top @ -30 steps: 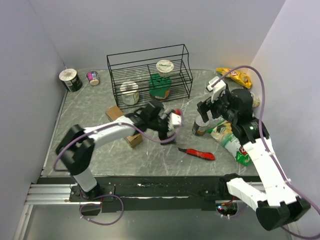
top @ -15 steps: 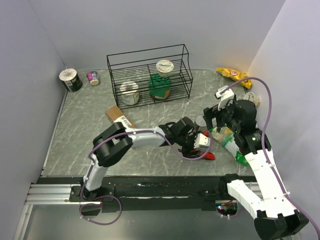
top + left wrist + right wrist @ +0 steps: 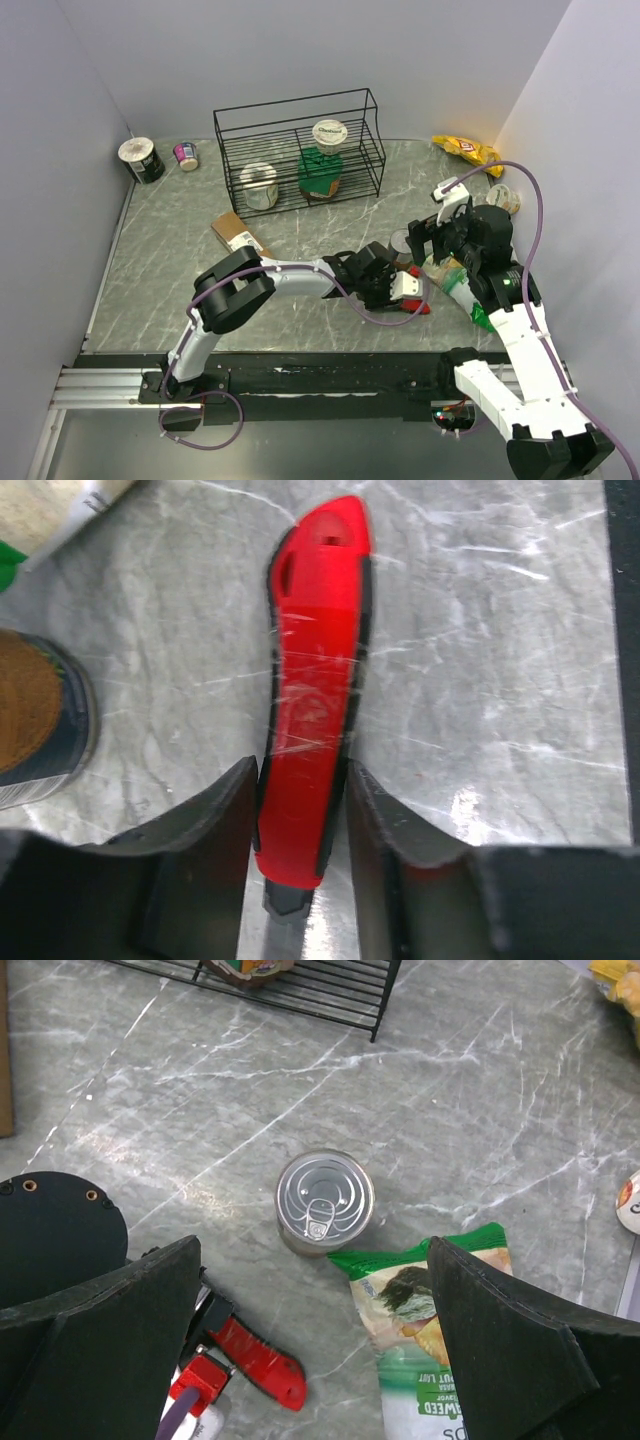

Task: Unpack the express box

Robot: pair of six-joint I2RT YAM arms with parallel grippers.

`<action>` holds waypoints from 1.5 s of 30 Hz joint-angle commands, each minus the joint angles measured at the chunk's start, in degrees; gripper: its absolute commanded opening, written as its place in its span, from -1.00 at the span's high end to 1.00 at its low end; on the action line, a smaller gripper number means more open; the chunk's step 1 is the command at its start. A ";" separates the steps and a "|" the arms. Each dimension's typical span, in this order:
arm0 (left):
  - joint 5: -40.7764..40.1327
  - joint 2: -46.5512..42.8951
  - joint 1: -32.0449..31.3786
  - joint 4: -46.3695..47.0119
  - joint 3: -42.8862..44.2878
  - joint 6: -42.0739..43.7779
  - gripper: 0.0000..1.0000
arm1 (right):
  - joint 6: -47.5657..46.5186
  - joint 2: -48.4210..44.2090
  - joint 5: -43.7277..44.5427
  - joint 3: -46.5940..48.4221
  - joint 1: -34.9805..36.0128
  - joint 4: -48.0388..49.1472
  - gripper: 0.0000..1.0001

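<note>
The express box point(image 3: 238, 235), a brown carton with a white label, lies closed at the left middle of the table with no gripper near it. My left gripper point(image 3: 405, 290) reaches far right and low over a red utility knife point(image 3: 315, 700). Its jaws point(image 3: 300, 780) are closed against both sides of the handle's blade end, and the knife still lies flat on the marble. My right gripper point(image 3: 432, 232) hovers wide open, with nothing between its fingers point(image 3: 312, 1245), above a silver-lidded can point(image 3: 324, 1203) and a green snack bag point(image 3: 430, 1360).
A black wire rack point(image 3: 300, 150) at the back holds a green jar and a white tub. Two cups point(image 3: 141, 158) stand in the back left corner. A yellow snack bag point(image 3: 466, 150) lies at the back right. The can point(image 3: 401, 243) stands close to both grippers.
My left arm swung from beside the express box over to the red knife, and its jaws closed in around the handle. The right gripper drifted slightly right and stayed open.
</note>
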 commanded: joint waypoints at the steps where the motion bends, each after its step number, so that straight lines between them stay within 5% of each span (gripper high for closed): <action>1: -2.47 -0.27 1.19 0.47 -1.72 0.62 0.24 | -0.72 0.20 0.58 1.97 -0.60 0.86 -1.00; 4: 4.97 -0.27 1.72 -2.24 -1.98 3.34 0.29 | -2.04 1.26 0.76 3.56 -0.86 0.07 -1.00; 9: 10.10 0.43 1.28 -7.79 -0.93 7.04 0.02 | -3.01 2.58 -0.56 4.79 -0.86 -1.69 -1.00; 16: 9.48 0.08 3.21 -7.53 -0.06 4.94 0.47 | -1.95 4.77 -2.67 6.37 -0.95 -1.69 -1.00; 20: 16.49 -2.81 6.90 -10.43 2.58 0.72 0.87 | -2.74 6.62 -3.37 10.41 -0.95 -3.01 -1.00; 26: 26.18 -13.70 16.04 -24.90 7.06 1.59 0.98 | 0.77 10.66 -9.16 16.74 -0.86 -1.60 -0.98; 31: 27.33 -17.49 24.21 -45.10 13.57 9.05 0.98 | -5.55 16.02 -21.28 21.05 -1.04 1.38 -0.99; 34: 27.24 -19.43 29.05 -51.10 16.28 11.61 0.98 | -11.61 21.46 -30.87 29.20 -0.25 -5.43 -0.99; 39: 31.80 -19.61 36.86 -54.63 21.91 8.28 0.98 | -24.70 30.26 -38.78 42.66 0.19 -20.22 -0.98; 43: 36.02 -18.38 39.87 -55.62 23.42 4.95 0.98 | -35.41 27.11 -39.50 37.25 2.03 -18.93 -0.94; 45: 39.10 -20.21 40.57 -47.99 18.27 -1.72 0.98 | -39.11 24.75 -37.32 32.08 5.28 -16.55 -0.89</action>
